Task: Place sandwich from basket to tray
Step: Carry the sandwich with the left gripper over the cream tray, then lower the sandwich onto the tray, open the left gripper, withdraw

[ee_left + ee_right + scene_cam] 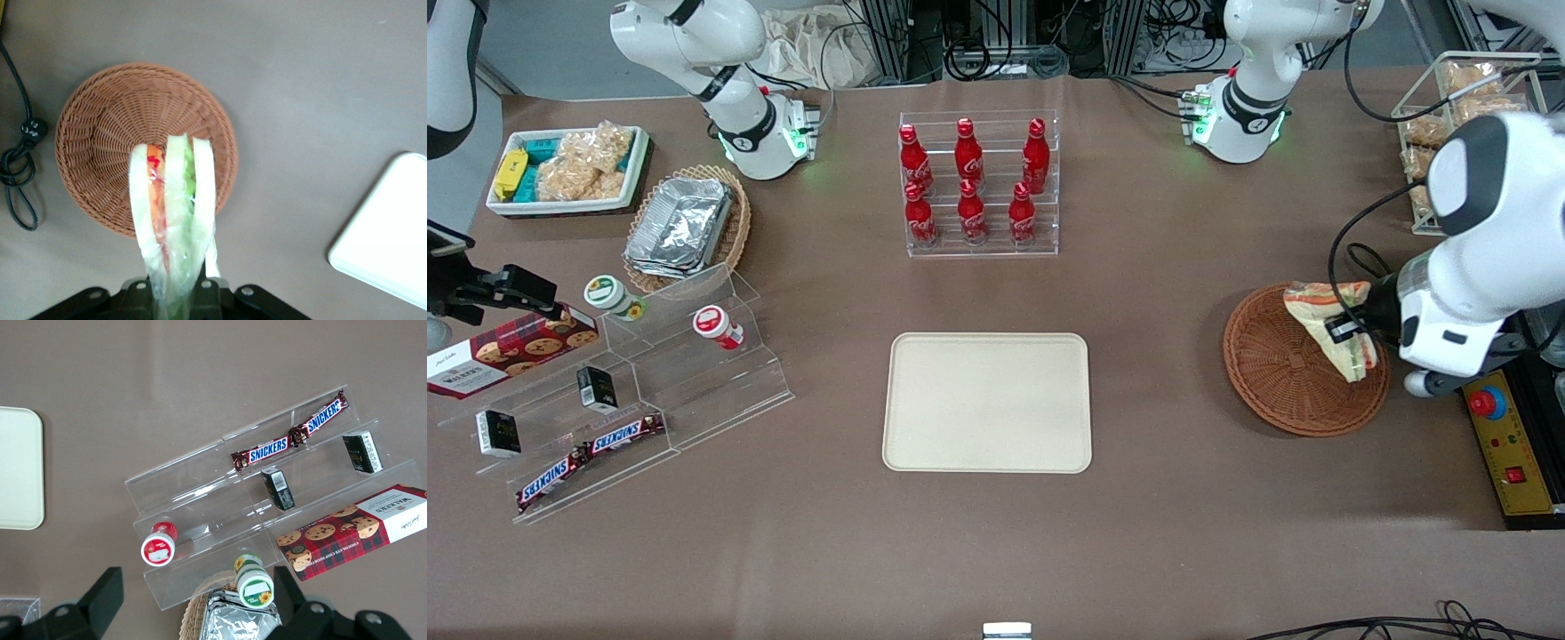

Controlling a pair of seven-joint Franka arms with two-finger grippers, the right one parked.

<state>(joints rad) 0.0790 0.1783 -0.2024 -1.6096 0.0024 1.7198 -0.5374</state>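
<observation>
The sandwich (1329, 324) is a clear-wrapped wedge with pale bread and green and orange-red filling. My left gripper (1352, 331) is shut on it and holds it lifted above the reddish-brown wicker basket (1276, 373), over the basket's edge nearest the working arm. In the left wrist view the sandwich (172, 207) hangs from the gripper (175, 293) above the basket (113, 120), which holds nothing else. The cream tray (987, 402) lies flat at the table's middle, apart from the basket; a corner of the tray (390, 233) shows in the wrist view.
A clear rack of red cola bottles (978, 182) stands farther from the front camera than the tray. A clear stepped shelf (649, 391) with snacks, a tan foil-tray basket (687, 227) and a white snack bin (569, 169) lie toward the parked arm's end. A control box (1507, 449) sits beside the basket.
</observation>
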